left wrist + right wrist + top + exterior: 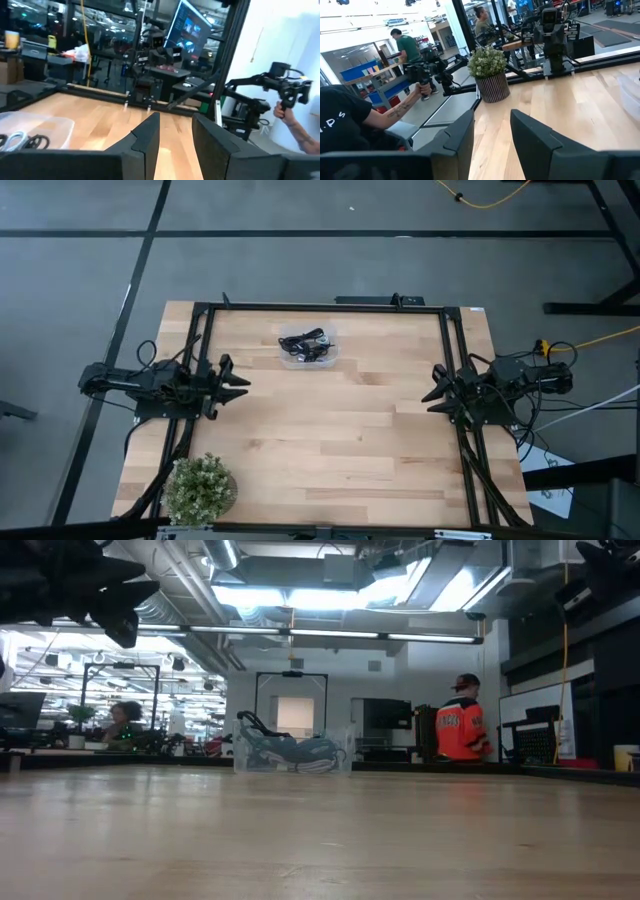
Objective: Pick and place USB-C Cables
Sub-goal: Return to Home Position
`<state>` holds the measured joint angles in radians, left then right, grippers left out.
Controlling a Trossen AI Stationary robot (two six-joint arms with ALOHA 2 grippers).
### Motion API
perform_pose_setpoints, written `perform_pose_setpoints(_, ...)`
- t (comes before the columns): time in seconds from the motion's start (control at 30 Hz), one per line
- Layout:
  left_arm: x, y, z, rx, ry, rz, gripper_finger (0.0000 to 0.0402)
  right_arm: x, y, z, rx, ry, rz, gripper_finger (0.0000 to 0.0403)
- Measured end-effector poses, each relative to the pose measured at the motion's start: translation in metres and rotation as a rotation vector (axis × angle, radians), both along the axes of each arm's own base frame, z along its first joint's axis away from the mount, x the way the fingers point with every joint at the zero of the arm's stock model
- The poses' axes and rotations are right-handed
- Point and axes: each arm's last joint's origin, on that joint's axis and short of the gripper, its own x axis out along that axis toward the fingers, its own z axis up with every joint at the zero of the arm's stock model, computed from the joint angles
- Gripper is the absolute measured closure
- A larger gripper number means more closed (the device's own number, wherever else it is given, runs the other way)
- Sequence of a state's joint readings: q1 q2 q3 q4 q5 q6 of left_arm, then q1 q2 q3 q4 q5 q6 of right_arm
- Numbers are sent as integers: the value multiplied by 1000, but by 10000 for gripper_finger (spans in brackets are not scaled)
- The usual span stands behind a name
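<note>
The USB-C cables (306,343) lie coiled in a small clear plastic container (308,348) on the far middle of the table; the dark bundles and a light one show through its wall in the low view (290,753) and at the left wrist view's edge (20,141). My left gripper (240,383) hovers open at the table's left side, level, pointing right. My right gripper (432,388) hovers open at the table's right side, pointing left. Neither is near the container. Each wrist view shows its own fingers apart (175,135) (492,132) over bare wood.
A small potted plant (200,488) stands at the near left corner, also in the right wrist view (491,72). A black frame (320,307) runs along the table's far, left and right edges. Bare wood spans the middle. People stand beyond the table.
</note>
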<state>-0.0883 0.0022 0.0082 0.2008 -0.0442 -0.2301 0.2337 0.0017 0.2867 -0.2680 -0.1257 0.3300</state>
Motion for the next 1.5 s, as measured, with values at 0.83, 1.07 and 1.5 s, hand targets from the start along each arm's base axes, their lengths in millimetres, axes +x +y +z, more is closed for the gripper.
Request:
perform_pose_setpoints(0.83, 2, 0, -18, -31, 186, -11, 294, 3, -1, -10, -45, 42, -41, 270)
perform_pose_setpoints(1.07, 2, 0, -18, -37, 187, -16, 294, 16, 2, -31, -34, -32, -47, 270)
perform_pose_setpoints(1.5, 2, 0, -18, -39, 188, -13, 294, 26, 4, -60, -26, -65, -85, 270)
